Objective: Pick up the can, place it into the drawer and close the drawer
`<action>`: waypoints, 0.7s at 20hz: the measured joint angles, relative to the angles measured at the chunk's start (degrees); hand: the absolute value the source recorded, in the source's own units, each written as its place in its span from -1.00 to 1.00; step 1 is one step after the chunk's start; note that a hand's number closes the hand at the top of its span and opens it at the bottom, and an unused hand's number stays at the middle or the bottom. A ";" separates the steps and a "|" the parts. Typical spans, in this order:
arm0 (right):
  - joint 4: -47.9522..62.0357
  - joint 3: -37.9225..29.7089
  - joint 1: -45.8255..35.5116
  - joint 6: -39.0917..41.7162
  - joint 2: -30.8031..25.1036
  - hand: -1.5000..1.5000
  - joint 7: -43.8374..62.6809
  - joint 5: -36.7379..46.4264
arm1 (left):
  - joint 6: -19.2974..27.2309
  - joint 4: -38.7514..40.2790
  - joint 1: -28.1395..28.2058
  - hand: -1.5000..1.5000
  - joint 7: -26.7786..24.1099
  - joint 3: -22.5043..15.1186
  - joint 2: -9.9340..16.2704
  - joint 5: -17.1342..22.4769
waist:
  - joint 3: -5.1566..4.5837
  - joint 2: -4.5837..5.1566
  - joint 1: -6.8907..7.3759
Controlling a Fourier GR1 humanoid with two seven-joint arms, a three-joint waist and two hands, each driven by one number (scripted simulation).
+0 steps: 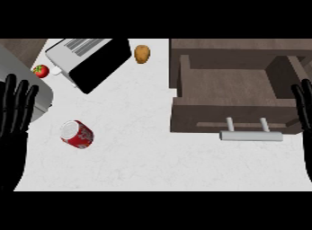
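Note:
A red can (77,134) with a white patterned side and a pale top stands upright on the white counter (145,152), left of centre. The brown wooden drawer (231,85) stands pulled out at the upper right, its inside showing nothing, with a silver bar handle (251,135) at its front. My left hand (9,112) is open at the left edge, fingers straight up, a short way left of the can and not touching it. At the right edge my right hand (311,110) is open too, fingers up, beside the drawer's right wall.
A toaster (88,56) with a black side lies at the back left. A red tomato (41,70) sits next to it and a brown potato (141,54) between it and the drawer. A grey rounded edge (12,72) shows at the far left.

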 measured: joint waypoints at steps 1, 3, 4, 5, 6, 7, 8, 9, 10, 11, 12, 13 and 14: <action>0.15 0.35 -0.06 0.00 0.35 -1.00 -0.39 0.08 | -1.26 0.35 0.08 -1.00 -0.77 0.89 0.62 1.53 | -0.02 0.31 -0.18; -0.02 0.17 -0.89 0.47 0.04 -1.00 0.08 -0.65 | -5.77 0.51 -0.23 -1.00 -1.29 2.49 2.98 6.77 | -0.10 0.76 -0.38; 0.12 0.28 -1.08 0.74 -0.04 -1.00 0.22 -0.91 | -8.58 0.78 -0.40 -1.00 -1.55 2.93 4.29 9.75 | -0.14 0.92 -0.45; 0.30 0.78 -1.15 0.81 0.25 -1.00 0.11 -0.91 | -11.68 1.19 -0.40 -1.00 -2.11 3.18 5.62 12.75 | -0.18 1.06 -0.46; 0.41 1.23 -1.17 0.83 0.53 -1.00 0.24 -0.94 | -14.93 1.87 -0.33 -1.00 -2.66 3.33 6.94 15.85 | -0.24 1.18 -0.52; 1.20 0.62 -0.34 -0.24 1.06 -1.00 1.64 -0.85 | -16.85 3.32 0.55 -1.00 -1.38 3.21 8.64 16.52 | -0.27 1.43 -0.85; 1.96 -0.21 0.79 -1.08 1.38 -1.00 2.67 -0.84 | -18.86 4.64 1.46 -1.00 -0.20 3.60 10.46 17.72 | -0.25 1.57 -1.07; 1.70 -0.72 1.52 -1.94 1.60 -1.00 4.37 -0.76 | -20.81 5.99 1.96 -1.00 0.76 4.34 12.39 18.96 | -0.24 1.60 -1.25; 1.31 -0.78 2.55 -2.76 1.96 -1.00 5.68 -0.27 | -22.72 7.19 2.44 -1.00 1.60 5.14 14.11 20.50 | -0.24 1.58 -1.33; 0.90 -1.21 3.51 -3.16 2.00 -1.00 6.91 -0.33 | -24.77 8.29 2.88 -1.00 2.32 6.47 16.01 22.61 | -0.24 1.55 -1.33; -0.06 -1.35 4.55 -3.45 2.05 -1.00 8.25 -0.37 | -26.92 9.73 3.30 -1.00 2.76 7.92 17.82 24.90 | -0.22 1.52 -1.35; -0.16 -1.81 5.79 -3.37 2.07 -1.00 8.39 -0.72 | -29.13 11.65 3.12 -1.00 2.92 9.48 19.72 26.99 | -0.22 1.51 -1.42; 0.07 -2.87 5.89 -3.36 1.69 -1.00 8.93 -1.32 | -31.40 12.88 3.77 -1.00 2.97 10.78 21.33 28.77 | -0.20 1.50 -1.29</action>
